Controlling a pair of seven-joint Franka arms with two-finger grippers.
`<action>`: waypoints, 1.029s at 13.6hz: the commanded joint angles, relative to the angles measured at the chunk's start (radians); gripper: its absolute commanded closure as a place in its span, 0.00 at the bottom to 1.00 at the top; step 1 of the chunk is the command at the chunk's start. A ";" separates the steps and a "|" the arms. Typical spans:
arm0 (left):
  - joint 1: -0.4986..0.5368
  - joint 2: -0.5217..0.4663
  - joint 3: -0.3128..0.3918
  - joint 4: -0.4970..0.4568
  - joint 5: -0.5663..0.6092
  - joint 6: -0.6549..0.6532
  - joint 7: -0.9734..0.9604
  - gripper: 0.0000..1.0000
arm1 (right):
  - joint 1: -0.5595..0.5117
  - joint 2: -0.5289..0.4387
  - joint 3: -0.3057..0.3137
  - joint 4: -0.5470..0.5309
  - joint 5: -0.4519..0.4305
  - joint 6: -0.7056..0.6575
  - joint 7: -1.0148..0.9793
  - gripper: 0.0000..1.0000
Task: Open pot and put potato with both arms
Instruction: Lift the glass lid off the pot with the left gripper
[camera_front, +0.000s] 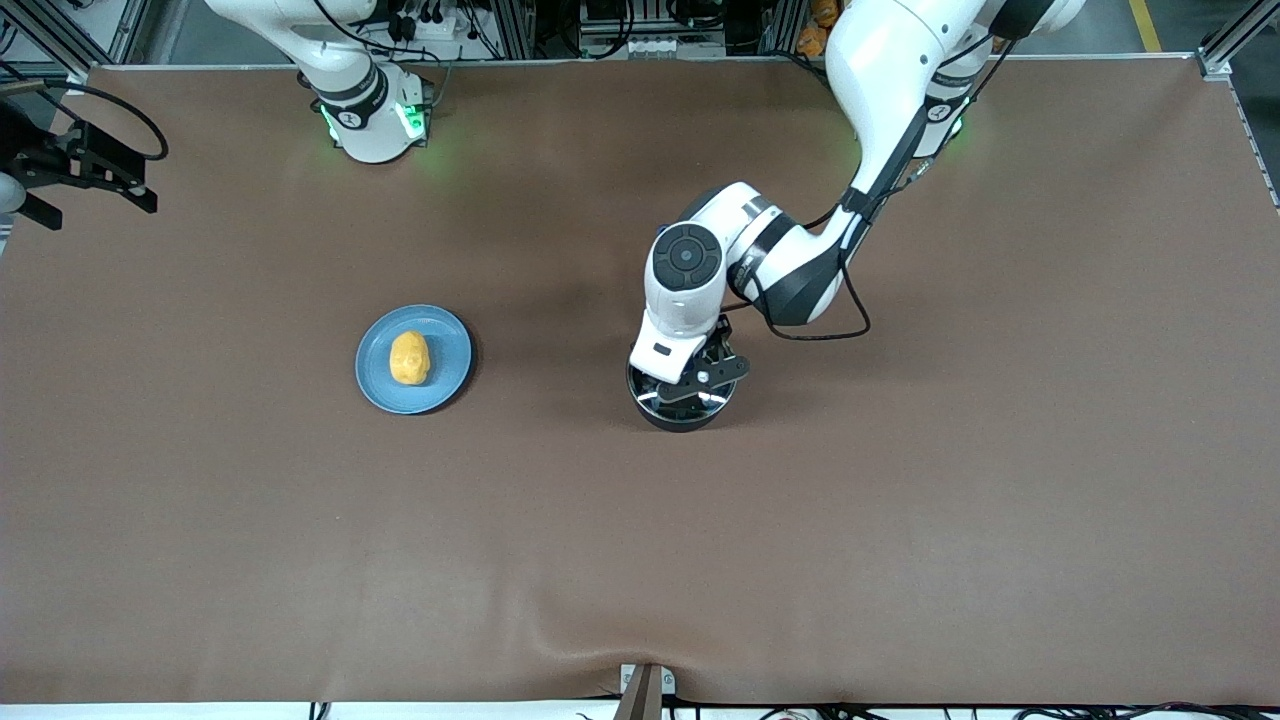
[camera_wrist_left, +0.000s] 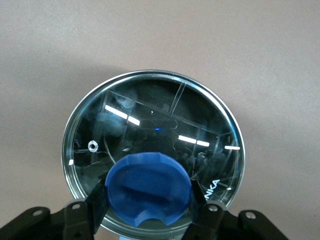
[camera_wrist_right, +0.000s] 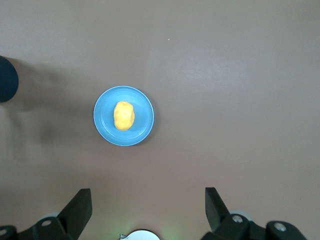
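Note:
The pot (camera_front: 683, 412) stands mid-table under the left arm, and its long handle is hidden. Its glass lid (camera_wrist_left: 150, 117) lies on the rim. My left gripper (camera_wrist_left: 149, 200) is down on the lid, its two fingers pressed against either side of the blue knob (camera_wrist_left: 150, 182); in the front view that gripper (camera_front: 690, 385) covers most of the pot. The potato (camera_front: 409, 357) lies on a light-blue plate (camera_front: 448, 345) toward the right arm's end. My right gripper (camera_wrist_right: 148, 197) hangs open high over the table, with the potato (camera_wrist_right: 123, 116) and plate (camera_wrist_right: 144, 117) far below.
A brown mat (camera_front: 900, 520) covers the whole table. The right arm's base (camera_front: 372, 120) stands at the table's edge farthest from the front camera. The left arm's elbow (camera_front: 790, 265) reaches over the mat beside the pot.

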 joint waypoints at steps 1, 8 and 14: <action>0.024 -0.060 0.001 0.010 0.024 -0.041 -0.019 0.82 | -0.025 0.008 0.012 0.017 0.018 -0.012 -0.011 0.00; 0.106 -0.224 0.001 -0.034 0.032 -0.156 0.051 0.82 | -0.021 0.033 0.012 0.021 0.012 -0.009 -0.014 0.00; 0.365 -0.479 -0.013 -0.339 -0.005 -0.115 0.407 0.82 | -0.013 0.102 0.015 0.031 0.012 -0.001 -0.010 0.00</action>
